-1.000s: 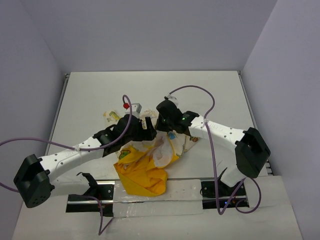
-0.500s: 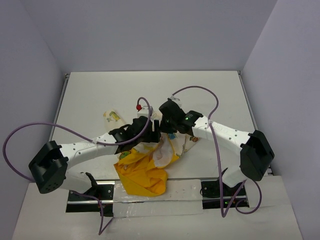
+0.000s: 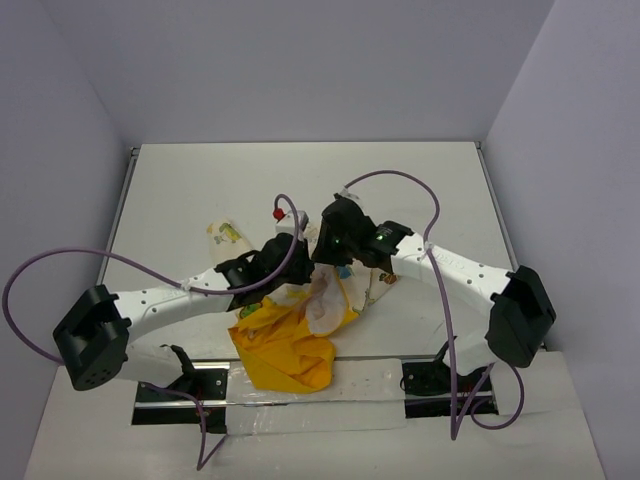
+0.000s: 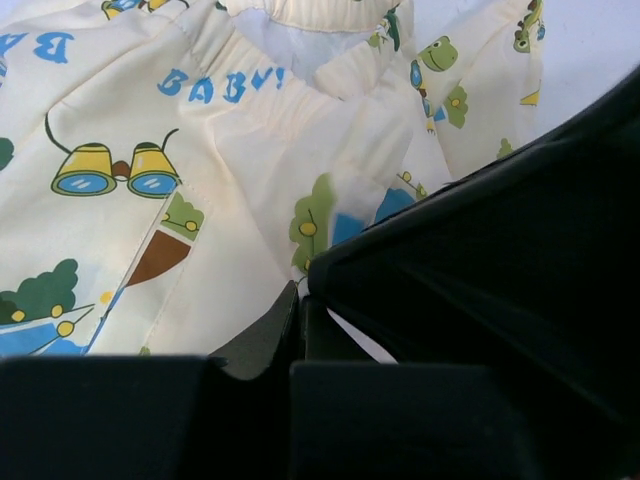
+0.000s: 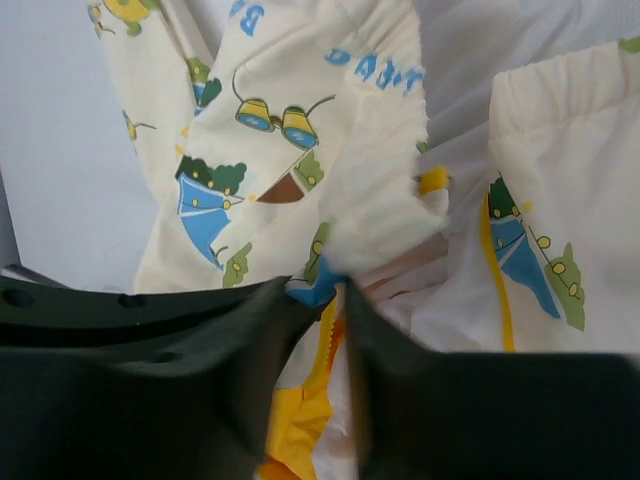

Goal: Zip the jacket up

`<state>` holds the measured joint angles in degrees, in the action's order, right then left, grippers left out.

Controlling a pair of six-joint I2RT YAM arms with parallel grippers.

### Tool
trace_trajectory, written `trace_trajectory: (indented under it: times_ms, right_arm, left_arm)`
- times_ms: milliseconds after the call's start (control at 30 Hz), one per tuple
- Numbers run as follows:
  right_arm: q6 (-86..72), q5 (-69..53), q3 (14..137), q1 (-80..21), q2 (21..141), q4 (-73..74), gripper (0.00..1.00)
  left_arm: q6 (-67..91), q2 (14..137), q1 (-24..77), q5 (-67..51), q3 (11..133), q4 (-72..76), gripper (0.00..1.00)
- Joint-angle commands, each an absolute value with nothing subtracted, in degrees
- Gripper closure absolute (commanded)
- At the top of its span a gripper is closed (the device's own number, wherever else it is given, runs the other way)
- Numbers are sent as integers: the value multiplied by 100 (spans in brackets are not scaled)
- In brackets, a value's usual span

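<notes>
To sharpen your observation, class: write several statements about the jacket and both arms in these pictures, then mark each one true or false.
1. The jacket lies crumpled on the table. True.
2. Its lining is red. False: it is yellow.
3. The right end effector pinches cream cloth. True.
4. The left end effector hangs open over bare table. False: it is shut on the printed cloth.
5. The print includes the word "BABY". True.
</notes>
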<state>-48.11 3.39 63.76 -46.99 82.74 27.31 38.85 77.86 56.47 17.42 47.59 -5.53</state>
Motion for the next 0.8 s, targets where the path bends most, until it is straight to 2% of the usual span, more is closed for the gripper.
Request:
trace_trajectory:
  times_ms: [0, 33, 100, 133, 233, 400, 600, 667, 767]
  right_arm:
    - [-4305, -45, 6614, -4583, 7664, 2712, 47]
    - [-3934, -216, 6646, -4503, 7552, 2742, 39]
    - [-3242, -424, 6748, -4291, 7320, 2854, 36]
    - [-3040, -586, 6738, -4215, 7070, 2908, 31]
    - [-2537, -773, 6531, -3961, 6533, 2786, 31]
    - [-1921, -1563, 5322, -3463, 5586, 1791, 33]
    - [-1227, -2303, 4366, -3393, 4664, 1033, 33]
    - [-1129, -2436, 4212, -3393, 4573, 971, 32]
    - [-1082, -2648, 4010, -3384, 4527, 801, 24]
  left_arm:
    - [3911, 7329, 5599, 1331, 4557, -334, 100]
    - [3887, 7187, 5575, 1083, 4496, -324, 100]
    - [3804, 7011, 5464, 403, 4466, -336, 100]
    - [3782, 6973, 5438, 197, 4477, -356, 100]
    - [3663, 6877, 5366, -334, 4562, -449, 100]
    - [3689, 6860, 4955, -1913, 4705, -321, 100]
    - [3683, 6917, 4653, -3016, 4980, -334, 100]
    - [3682, 6910, 4512, -3098, 5050, -410, 100]
    - [3715, 6842, 4350, -3316, 5080, -389, 100]
